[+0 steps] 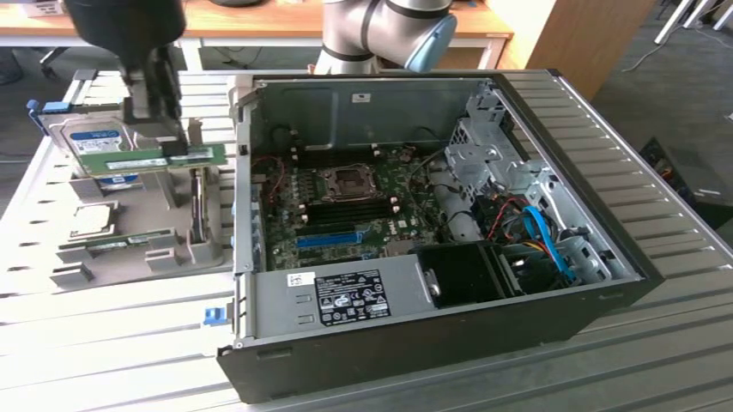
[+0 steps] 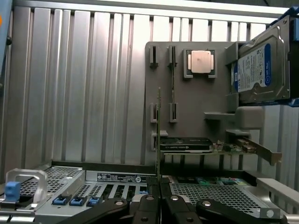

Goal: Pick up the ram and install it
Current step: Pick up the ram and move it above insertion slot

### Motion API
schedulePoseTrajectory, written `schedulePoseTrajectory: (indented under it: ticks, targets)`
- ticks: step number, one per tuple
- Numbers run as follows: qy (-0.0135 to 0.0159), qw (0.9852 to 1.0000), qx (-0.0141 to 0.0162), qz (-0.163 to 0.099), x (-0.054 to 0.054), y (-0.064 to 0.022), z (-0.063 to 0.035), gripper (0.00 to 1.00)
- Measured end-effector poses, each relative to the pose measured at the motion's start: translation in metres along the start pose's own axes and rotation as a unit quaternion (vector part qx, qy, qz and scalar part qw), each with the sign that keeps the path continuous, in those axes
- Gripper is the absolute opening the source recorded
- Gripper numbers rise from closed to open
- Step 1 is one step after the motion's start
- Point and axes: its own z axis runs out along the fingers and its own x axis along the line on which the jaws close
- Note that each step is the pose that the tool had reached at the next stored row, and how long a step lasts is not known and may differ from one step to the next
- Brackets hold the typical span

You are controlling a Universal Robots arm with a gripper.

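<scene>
The gripper (image 1: 160, 137) is closed tight on the ram (image 1: 189, 158), pinching the flat faces of the thin green stick, probably so that its contact edge stays free. In the exterior view the ram hangs level, apparently clear of the grey holder (image 1: 137, 240) at 6 o'clock. The hard drive (image 1: 92, 142) stands just behind it at 9 o'clock. The open computer case (image 1: 458, 343) lies at 3 o'clock, with the motherboard's dark memory slots (image 1: 343, 210) at about 4 o'clock, unfilled.
</scene>
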Motion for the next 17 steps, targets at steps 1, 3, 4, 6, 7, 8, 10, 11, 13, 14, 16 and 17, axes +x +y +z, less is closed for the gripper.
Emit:
schedulePoseTrajectory:
  ticks: [1,3,4,6,7,8,10,11,13,14,16,17]
  targets:
    - [0.0,1.0,0.0,0.0,0.0,-0.003,-0.0001,0.12]
    - [0.0,1.0,0.0,0.0,0.0,-0.0089,-0.0001,0.12]
    - [0.0,1.0,0.0,0.0,0.0,-0.0117,-0.0002,0.12]
    - [0.0001,1.0,-0.0001,0.0,0.001,-0.0177,-0.0003,0.12]
    - [0.0,1.0,-0.0001,0.0,0.001,-0.0204,-0.0003,0.12]
    - [0.0,1.0,0.0,0.0,0.001,-0.0232,-0.0003,0.12]
    - [0.0,1.0,0.0,0.0,0.001,-0.0289,-0.0004,0.12]
    - [0.0,1.0,0.0,0.0,0.001,-0.0318,-0.0004,0.12]
    - [0.0,1.0,-0.0001,0.0,0.001,-0.0376,-0.0005,0.12]
    - [0.0001,1.0,-0.0001,0.0,0.001,-0.0406,-0.0006,0.12]
    - [0.0001,1.0,-0.0001,0.0,0.002,-0.0463,-0.0006,0.12]
    - [0.0,1.0,0.0,0.0,0.002,-0.0493,-0.0006,0.12]
